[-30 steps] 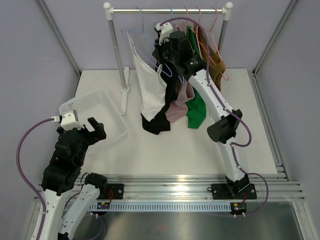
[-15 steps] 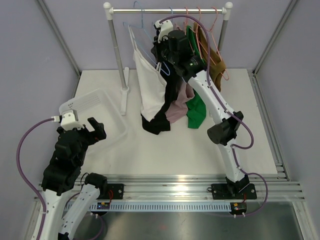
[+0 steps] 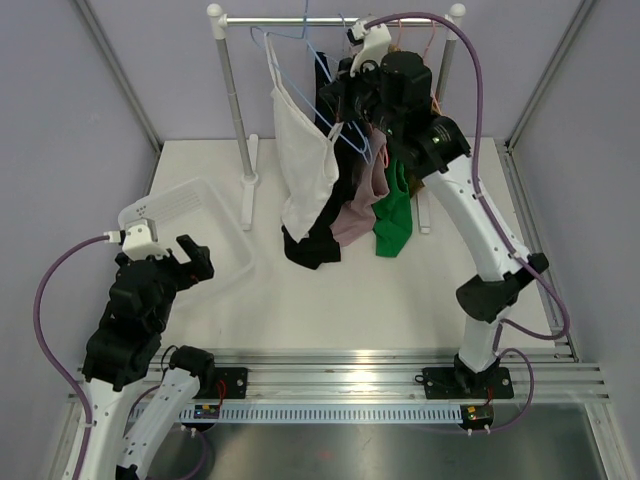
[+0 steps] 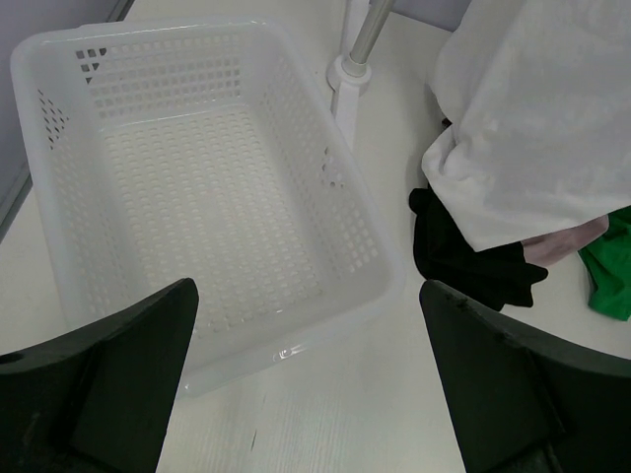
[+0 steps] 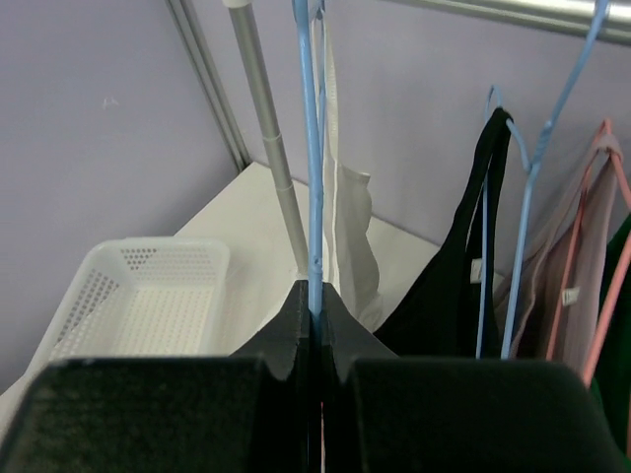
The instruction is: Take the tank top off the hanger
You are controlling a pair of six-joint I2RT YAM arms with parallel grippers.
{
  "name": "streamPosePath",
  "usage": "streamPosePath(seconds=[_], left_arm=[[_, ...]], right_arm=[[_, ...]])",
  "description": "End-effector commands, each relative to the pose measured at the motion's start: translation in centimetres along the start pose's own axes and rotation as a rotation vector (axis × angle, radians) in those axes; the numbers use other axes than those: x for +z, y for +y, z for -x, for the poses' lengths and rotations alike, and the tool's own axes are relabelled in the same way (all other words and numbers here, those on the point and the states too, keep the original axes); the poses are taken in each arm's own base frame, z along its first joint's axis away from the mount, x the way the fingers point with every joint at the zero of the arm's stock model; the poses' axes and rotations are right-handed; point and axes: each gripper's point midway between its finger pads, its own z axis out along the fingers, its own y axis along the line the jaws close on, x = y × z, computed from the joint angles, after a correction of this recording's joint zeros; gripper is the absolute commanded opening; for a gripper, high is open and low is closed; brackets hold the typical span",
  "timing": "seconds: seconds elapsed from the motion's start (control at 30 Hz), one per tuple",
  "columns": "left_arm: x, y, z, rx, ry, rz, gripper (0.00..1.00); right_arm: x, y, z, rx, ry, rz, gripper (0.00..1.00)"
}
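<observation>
Pinches the light-blue hanger (image 5: 314, 148) wire in the shut jaws of the right gripper (image 5: 314, 296), with the white tank top (image 3: 305, 160) draped on it, up at the rack rail (image 3: 250, 20). Looks like the unhooking step, and calls next for slipping the straps off. Holds the left gripper (image 4: 306, 291) wide open and empty above the white basket (image 4: 148, 34), with a black top (image 5: 463, 256) and pink and green ones crowding just beside.

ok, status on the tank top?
Left gripper open over the basket. Right gripper shut on blue hanger. White tank top hangs from that hanger, not off yet. Black top crowds right beside it.
</observation>
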Motion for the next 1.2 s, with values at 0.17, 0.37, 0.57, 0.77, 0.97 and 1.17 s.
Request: streamPosePath(seconds=[0.17, 0.37, 0.57, 0.77, 0.97, 1.17], left_arm=[[-1.6, -6.5, 7.1, -0.080, -0.082, -0.265, 0.99], [-2.8, -15.0, 12.8, -0.088, -0.097, -0.622, 0.99], [-2.9, -23.4, 13.9, -0.010, -0.082, -0.881, 0.99], [-3.5, -29.4, 11.4, 0.099, -0.108, -0.990, 0.99], [-2.6, -32.8, 8.6, 0.159, -0.125, -0.967, 0.78], [-0.3, -34.0, 7.0, 0.183, -0.104, -0.923, 0.54]], right_arm=[[-11.9, 2.2, 3.5, 0.111, -0.033, 0.038, 0.00], [-19.9, 3.6, -0.4, 0.196, 0.066, 0.106, 0.00], [-26.6, 3.8, -3.8, 0.224, 0.152, 0.123, 0.00], [-31.6, 3.7, -5.7, 0.241, 0.182, 0.116, 0.00], [-34.6, 3.9, -6.2, 0.262, 0.171, 0.127, 0.00], [-35.4, 4.3, -7.2, 0.278, 0.200, 0.146, 0.00]])
